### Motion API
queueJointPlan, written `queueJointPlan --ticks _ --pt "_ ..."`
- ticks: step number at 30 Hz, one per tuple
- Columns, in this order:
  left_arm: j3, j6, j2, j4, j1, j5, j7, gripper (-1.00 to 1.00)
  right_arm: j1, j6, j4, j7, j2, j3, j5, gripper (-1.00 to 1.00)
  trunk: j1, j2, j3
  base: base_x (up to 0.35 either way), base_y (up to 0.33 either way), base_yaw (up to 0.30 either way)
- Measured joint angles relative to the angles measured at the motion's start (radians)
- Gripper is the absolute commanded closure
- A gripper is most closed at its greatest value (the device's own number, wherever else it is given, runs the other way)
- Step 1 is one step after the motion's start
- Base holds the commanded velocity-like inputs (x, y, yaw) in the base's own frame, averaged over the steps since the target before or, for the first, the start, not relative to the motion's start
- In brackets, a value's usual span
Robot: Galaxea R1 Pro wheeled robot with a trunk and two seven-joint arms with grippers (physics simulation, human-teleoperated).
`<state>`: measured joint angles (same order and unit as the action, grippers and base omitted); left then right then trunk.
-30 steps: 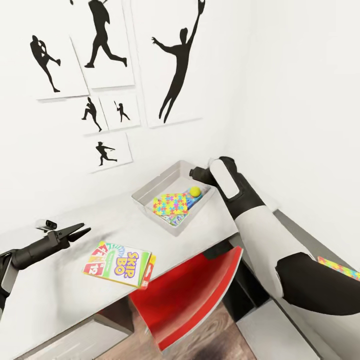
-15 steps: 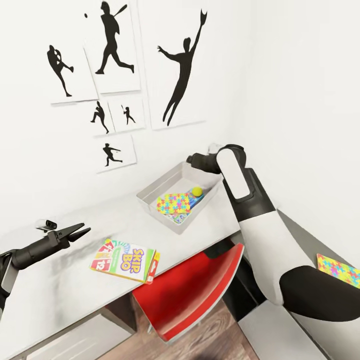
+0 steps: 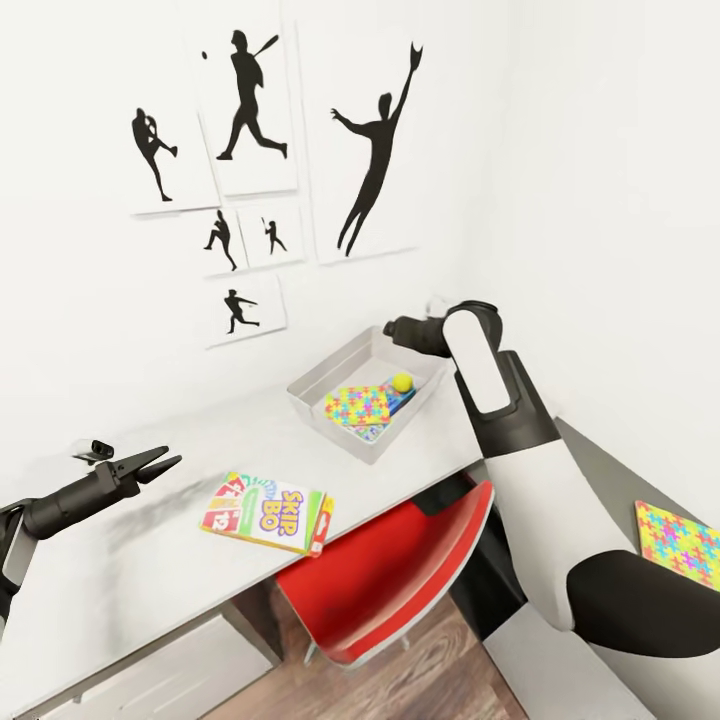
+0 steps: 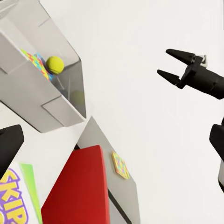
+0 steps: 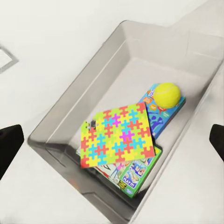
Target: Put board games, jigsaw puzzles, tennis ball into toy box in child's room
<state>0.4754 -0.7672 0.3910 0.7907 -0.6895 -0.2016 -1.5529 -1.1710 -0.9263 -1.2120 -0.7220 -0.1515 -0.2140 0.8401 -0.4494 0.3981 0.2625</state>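
while over the toy box (image 3: pixel 318 385), the right gripper (image 4: pixel 173 66) gapes empty.

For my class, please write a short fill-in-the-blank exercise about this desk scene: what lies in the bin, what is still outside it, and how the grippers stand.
1. The tennis ball rests on a ____ game carton inside the toy box.
2. The carton lying on the table outside the toy box reads ____.
3. The left gripper hovers above the table with its fingers ____.
4. The chair under the table is ____ in colour.

Missing words: blue; Skip-Bo; open; red
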Motion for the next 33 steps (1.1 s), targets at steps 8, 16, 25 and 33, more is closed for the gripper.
queueJointPlan --ticks 8,16,25,33 --pt "0.000 0.000 0.000 -0.001 0.000 0.000 0.001 -1.00 0.002 0.000 0.003 -0.001 0.022 0.002 0.000 -1.00 0.000 0.000 -0.012 -0.020 0.026 -0.085" --pt "0.000 0.000 0.000 0.000 0.000 0.000 0.001 -1.00 0.002 0.002 0.005 -0.001 0.060 0.002 0.006 -1.00 0.000 0.000 -0.022 -0.049 0.081 -0.181" --pt "0.000 0.001 0.000 -0.001 0.000 0.000 0.001 -1.00 0.003 0.004 0.009 0.001 0.064 0.000 0.007 -1.00 0.000 0.000 -0.024 -0.006 -0.124 -0.163" --pt "0.000 0.001 0.002 -0.001 0.000 0.001 -0.004 -1.00 0.004 0.011 0.011 0.002 0.065 0.000 0.008 -1.00 0.000 0.000 -0.024 0.000 0.052 -0.277"
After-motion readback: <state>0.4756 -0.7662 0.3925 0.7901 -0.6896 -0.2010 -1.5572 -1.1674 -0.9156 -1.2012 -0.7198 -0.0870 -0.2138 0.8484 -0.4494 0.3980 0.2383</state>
